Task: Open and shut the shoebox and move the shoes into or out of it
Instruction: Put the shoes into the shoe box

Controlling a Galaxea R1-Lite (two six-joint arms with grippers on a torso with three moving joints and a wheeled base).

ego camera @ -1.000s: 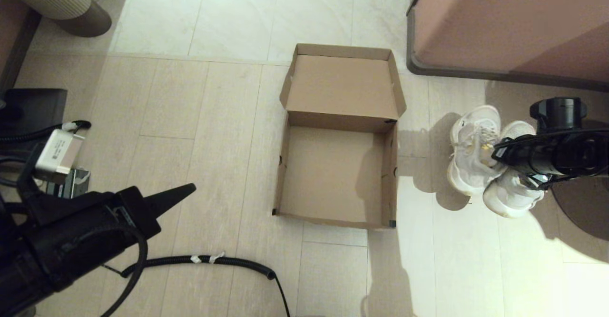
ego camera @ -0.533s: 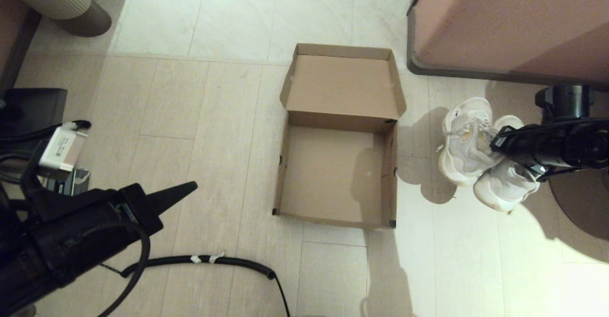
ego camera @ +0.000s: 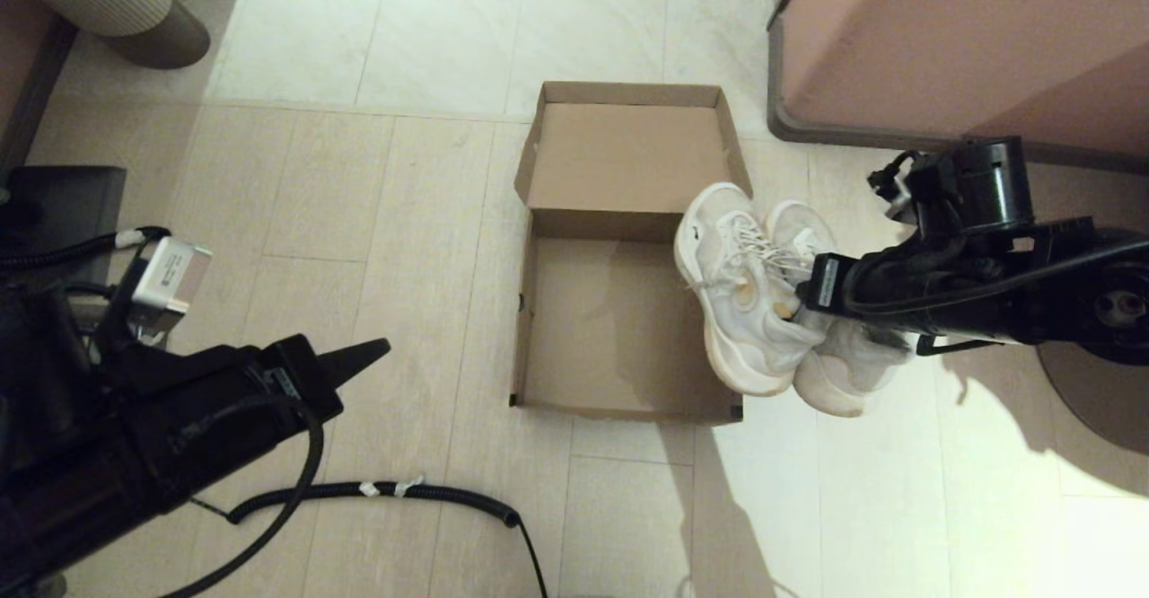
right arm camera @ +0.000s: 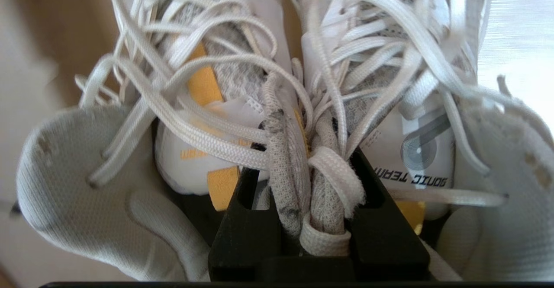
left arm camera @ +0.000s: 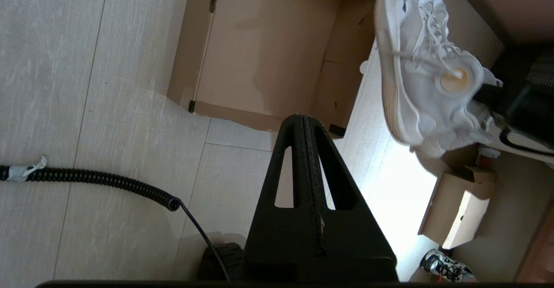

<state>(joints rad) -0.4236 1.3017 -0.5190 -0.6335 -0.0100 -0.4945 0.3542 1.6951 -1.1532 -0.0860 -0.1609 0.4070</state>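
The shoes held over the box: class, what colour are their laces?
White. The shoes show their laces best in the right wrist view, pinched in the right gripper.

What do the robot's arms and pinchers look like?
Both arms are black. The left gripper ends in flat, pointed black fingers with long cut-out slots, and carries a small silver box. The right gripper has a white label, looping black cables and a round black joint.

Warm, fairly dim room light covers most of the floor [ego camera: 359,221], while a hard bright patch glares at the lower right, nearly washed out. The shoes [ego camera: 763,302] and right arm throw soft-edged shadows into the shoebox [ego camera: 619,329]. Up close, the laces blur slightly toward the edges.
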